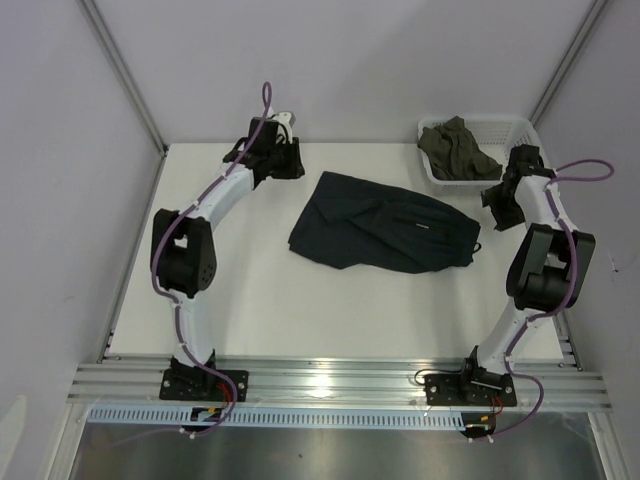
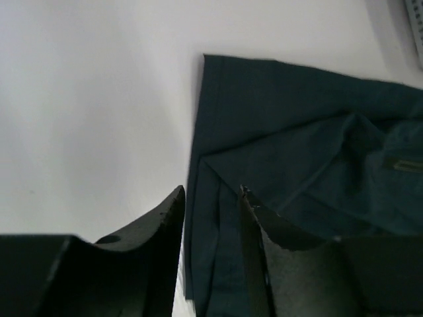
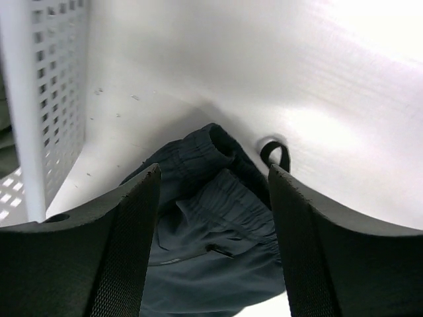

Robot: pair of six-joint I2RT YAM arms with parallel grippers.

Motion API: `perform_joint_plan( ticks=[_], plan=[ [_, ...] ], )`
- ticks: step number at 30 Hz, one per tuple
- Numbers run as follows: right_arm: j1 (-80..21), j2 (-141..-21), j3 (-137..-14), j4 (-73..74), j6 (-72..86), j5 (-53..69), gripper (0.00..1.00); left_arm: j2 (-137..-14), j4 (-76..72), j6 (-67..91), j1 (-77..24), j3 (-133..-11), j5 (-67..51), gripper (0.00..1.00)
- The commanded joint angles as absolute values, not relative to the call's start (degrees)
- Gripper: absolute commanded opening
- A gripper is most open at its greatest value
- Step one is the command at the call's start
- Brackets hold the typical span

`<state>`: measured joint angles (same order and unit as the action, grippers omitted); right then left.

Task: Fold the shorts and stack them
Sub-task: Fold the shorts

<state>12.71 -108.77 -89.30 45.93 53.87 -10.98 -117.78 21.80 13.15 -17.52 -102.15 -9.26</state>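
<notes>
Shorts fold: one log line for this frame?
shorts: folded, lying on table, not held | left gripper: open, over leg-hem edge | right gripper: open, over waistband end | basket: olive garment inside

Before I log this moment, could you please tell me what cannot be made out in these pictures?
The label on the shorts: left wrist view, blurred and cut by the right edge; unreadable.
Anything under the olive garment in the basket: top view, the garment covers it.
Near end of the shorts: right wrist view, hidden behind the jaws.
</notes>
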Motion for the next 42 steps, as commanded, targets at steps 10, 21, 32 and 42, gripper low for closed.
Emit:
perform_joint_plan(
  ticks=[10,21,32,42],
  plan=[
    [12.57,-94.05,-72.61,21.56,32.61,-0.72,0.71,-101.78,14.24,-5.62,-30.4,-84.99,-1.59,0.76],
    [12.22,-91.06,-65.48,15.47,30.85,4.74,0.7,-107.4,18.02,-14.24,-33.92,-86.31,3.42,0.81],
    [11.6,-89.65,-65.57,15.21,30.59,4.39,0.69,-116.97,20.82,-17.58,-34.98,-93.16,0.44,0.76],
    [11.6,-88.51,-65.65,15.03,30.67,4.66,0.69,-122.68,23.2,-17.75,-35.33,-98.87,0.53,0.6]
  ],
)
